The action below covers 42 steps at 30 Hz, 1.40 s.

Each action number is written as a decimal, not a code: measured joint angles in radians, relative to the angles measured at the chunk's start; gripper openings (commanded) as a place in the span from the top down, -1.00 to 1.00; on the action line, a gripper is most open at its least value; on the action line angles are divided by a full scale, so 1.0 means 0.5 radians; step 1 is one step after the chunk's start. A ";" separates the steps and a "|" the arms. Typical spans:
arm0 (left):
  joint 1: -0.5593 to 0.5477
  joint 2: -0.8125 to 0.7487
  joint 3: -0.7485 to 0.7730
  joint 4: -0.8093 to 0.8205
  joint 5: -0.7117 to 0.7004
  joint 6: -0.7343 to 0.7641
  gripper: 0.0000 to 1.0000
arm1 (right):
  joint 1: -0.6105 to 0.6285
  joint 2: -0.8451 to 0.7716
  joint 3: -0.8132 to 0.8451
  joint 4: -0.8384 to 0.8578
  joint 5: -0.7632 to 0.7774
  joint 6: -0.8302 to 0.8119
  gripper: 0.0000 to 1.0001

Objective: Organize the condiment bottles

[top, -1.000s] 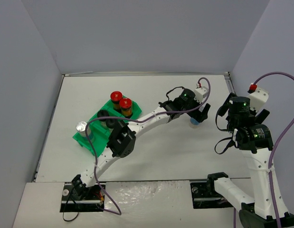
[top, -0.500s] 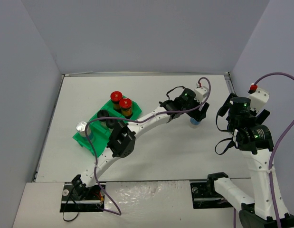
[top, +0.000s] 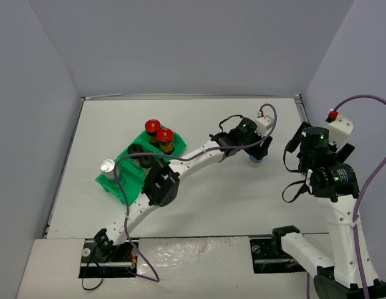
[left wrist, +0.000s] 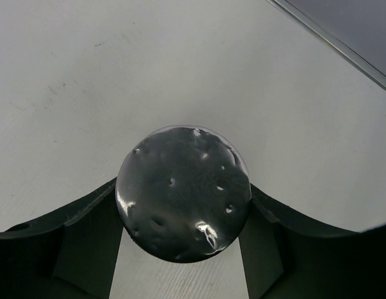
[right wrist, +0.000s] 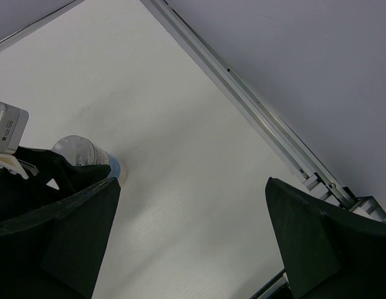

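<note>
A silver-capped bottle with a blue label (top: 256,159) stands on the table at the right, and its dimpled cap (left wrist: 183,193) fills the left wrist view. My left gripper (top: 252,151) is shut on it, a dark finger (left wrist: 86,230) pressed against each side of the jar. In the green tray (top: 127,182) stand two red-capped bottles (top: 153,126) (top: 164,136), two black-capped ones (top: 135,151) (top: 146,161) and another silver-capped one (top: 106,166). My right gripper (right wrist: 193,187) hangs open and empty, just right of the held bottle (right wrist: 86,152).
The raised metal rim of the table (right wrist: 255,103) runs close behind the right gripper, with grey walls beyond it. The right arm (top: 320,162) stands upright near the table's right edge. The left arm stretches diagonally across the middle of the table.
</note>
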 measured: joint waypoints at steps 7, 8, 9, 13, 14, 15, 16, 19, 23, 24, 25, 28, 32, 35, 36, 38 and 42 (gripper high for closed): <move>0.002 0.000 0.008 -0.004 -0.027 0.008 1.00 | 0.000 0.000 -0.005 0.000 0.001 0.000 -1.00; 0.002 0.000 0.008 -0.005 -0.031 0.010 1.00 | 0.000 0.000 -0.007 0.000 0.000 0.000 -1.00; 0.002 0.000 0.008 -0.005 -0.036 0.014 1.00 | 0.000 -0.001 -0.008 0.000 0.000 0.000 -1.00; -0.003 -0.031 -0.028 -0.017 -0.093 0.034 1.00 | 0.000 -0.001 -0.010 -0.001 0.000 0.000 -1.00; -0.008 -0.057 -0.066 -0.022 -0.120 0.041 1.00 | 0.000 -0.001 -0.010 -0.001 0.000 -0.001 -1.00; -0.015 -0.094 -0.118 -0.026 -0.156 0.050 1.00 | 0.000 -0.001 -0.010 -0.001 0.000 -0.001 -1.00; -0.020 -0.145 -0.188 -0.028 -0.193 0.061 1.00 | 0.000 0.000 -0.010 -0.001 0.000 0.000 -1.00; -0.038 -0.338 -0.435 -0.090 -0.334 0.091 1.00 | 0.000 0.002 -0.010 0.000 -0.001 0.001 -1.00; -0.051 -0.604 -0.750 -0.173 -0.507 0.097 1.00 | 0.000 0.017 -0.010 0.002 -0.011 0.003 -1.00; -0.052 -0.690 -0.860 -0.177 -0.547 0.098 1.00 | 0.000 0.023 -0.010 0.003 -0.015 0.003 -1.00; -0.052 -0.764 -0.943 -0.191 -0.581 0.098 1.00 | 0.000 0.028 -0.010 0.004 -0.020 0.003 -1.00; -0.053 -0.977 -1.140 -0.235 -0.681 0.098 1.00 | 0.000 0.044 -0.015 0.011 -0.034 0.003 -1.00; -0.053 -1.198 -1.238 -0.311 -0.815 0.088 1.00 | 0.000 0.054 -0.046 0.042 -0.060 0.003 -1.00; -0.053 -1.343 -1.272 -0.357 -0.935 0.057 1.00 | 0.000 0.069 -0.076 0.076 -0.084 0.003 -1.00; -0.053 -1.397 -1.293 -0.371 -0.978 0.037 1.00 | 0.000 0.075 -0.086 0.088 -0.094 0.003 -1.00; -0.053 -1.531 -1.393 -0.409 -1.081 -0.037 1.00 | 0.000 0.088 -0.106 0.115 -0.116 0.004 -1.00; -0.053 -1.841 -1.670 -0.593 -1.314 -0.219 1.00 | 0.000 0.112 -0.139 0.152 -0.157 0.003 -1.00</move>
